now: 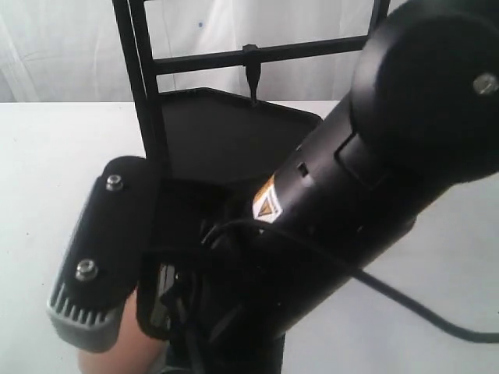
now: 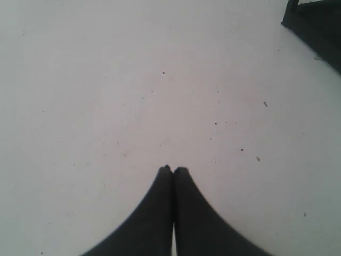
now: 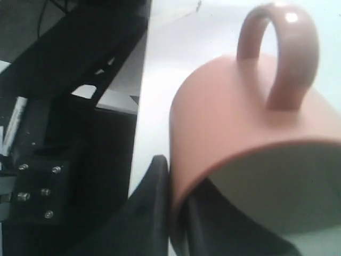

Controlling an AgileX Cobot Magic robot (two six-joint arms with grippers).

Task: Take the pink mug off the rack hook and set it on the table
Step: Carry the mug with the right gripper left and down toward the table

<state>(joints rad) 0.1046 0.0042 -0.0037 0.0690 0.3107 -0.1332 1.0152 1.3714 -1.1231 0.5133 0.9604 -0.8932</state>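
The pink mug (image 3: 229, 117) lies tilted in my right gripper (image 3: 178, 176), loop handle away from the fingers and white inside facing the camera. The gripper is shut on the mug's wall near the rim, one finger (image 3: 152, 205) outside and the other inside. In the exterior view only a slice of the pink mug (image 1: 117, 354) shows at the bottom, under the right arm (image 1: 374, 156), off the rack hook (image 1: 251, 78). I cannot tell whether it touches the table (image 1: 47, 156). My left gripper (image 2: 173, 169) is shut and empty over the white table (image 2: 106, 80).
The black rack (image 1: 226, 132) stands behind the right arm with its dark base tray and crossbar. A corner of the rack (image 2: 319, 26) shows in the left wrist view. Dark frame parts (image 3: 69, 64) lie beside the mug.
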